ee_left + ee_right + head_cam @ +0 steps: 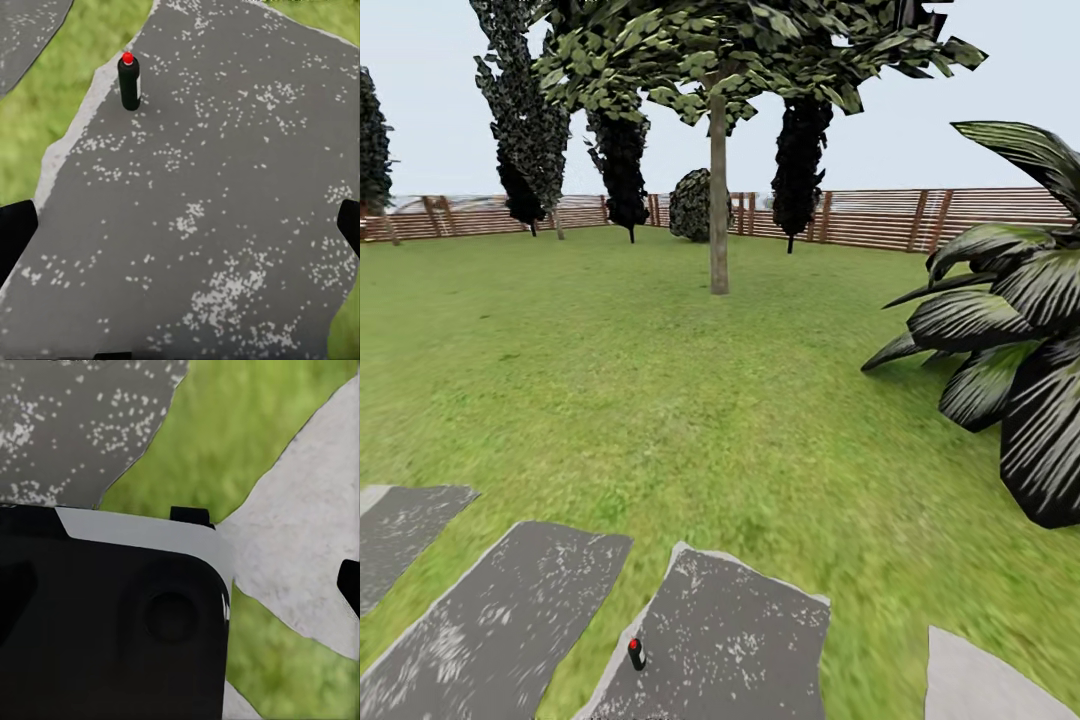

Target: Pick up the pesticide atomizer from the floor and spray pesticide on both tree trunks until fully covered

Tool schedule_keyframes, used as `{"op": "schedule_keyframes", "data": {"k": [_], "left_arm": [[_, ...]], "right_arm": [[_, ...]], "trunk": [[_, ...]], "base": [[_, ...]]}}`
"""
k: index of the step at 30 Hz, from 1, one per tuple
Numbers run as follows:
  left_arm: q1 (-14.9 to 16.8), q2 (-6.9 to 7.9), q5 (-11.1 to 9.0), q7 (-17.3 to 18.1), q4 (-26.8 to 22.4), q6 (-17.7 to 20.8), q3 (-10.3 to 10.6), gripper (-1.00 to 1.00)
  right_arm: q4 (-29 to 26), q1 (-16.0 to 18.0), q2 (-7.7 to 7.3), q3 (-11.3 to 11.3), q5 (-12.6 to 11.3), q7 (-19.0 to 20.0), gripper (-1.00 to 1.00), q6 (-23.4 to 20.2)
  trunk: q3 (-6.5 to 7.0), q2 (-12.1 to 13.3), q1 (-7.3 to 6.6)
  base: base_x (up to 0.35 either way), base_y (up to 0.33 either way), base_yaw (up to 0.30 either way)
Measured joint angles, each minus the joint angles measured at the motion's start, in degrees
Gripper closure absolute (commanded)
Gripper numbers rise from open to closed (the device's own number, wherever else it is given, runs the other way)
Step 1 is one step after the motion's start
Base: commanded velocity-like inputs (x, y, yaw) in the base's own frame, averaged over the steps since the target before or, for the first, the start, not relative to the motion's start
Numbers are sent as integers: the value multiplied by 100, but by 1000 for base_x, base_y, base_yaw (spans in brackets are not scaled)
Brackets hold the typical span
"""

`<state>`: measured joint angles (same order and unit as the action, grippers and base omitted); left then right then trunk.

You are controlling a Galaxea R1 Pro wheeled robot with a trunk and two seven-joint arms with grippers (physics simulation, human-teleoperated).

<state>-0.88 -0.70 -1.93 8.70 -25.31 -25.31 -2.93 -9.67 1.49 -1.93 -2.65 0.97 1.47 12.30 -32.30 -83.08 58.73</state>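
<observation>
Reaching for the pesticide atomizer (129, 81)
It is standing upright on a grey paving slab (225, 187), ahead of the left fingers (15, 229), which are spread apart; centre them, descend gently; right fingers' state unclear.

Atomizer (636, 654): black bottle, red top, upright near a grey paving slab's (740, 640) edge. Tree (718, 190): straight bare trunk, on lawn (660, 400) far beyond.
</observation>
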Motion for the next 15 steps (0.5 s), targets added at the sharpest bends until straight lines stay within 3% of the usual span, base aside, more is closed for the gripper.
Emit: {"op": "schedule_keyframes", "data": {"k": [5, 15], "left_arm": [[0, 0, 0, 0, -4, 0, 6, -100], [0, -1, -3, -3, -6, 0, 11, -100]], "right_arm": [[0, 0, 0, 0, 0, -1, -100, 0], [0, 1, 0, -7, 0, 1, -100, 0]], "trunk": [[0, 0, 0], [0, 0, 0]], "base": [[138, -105, 111], [235, -185, 47]]}}
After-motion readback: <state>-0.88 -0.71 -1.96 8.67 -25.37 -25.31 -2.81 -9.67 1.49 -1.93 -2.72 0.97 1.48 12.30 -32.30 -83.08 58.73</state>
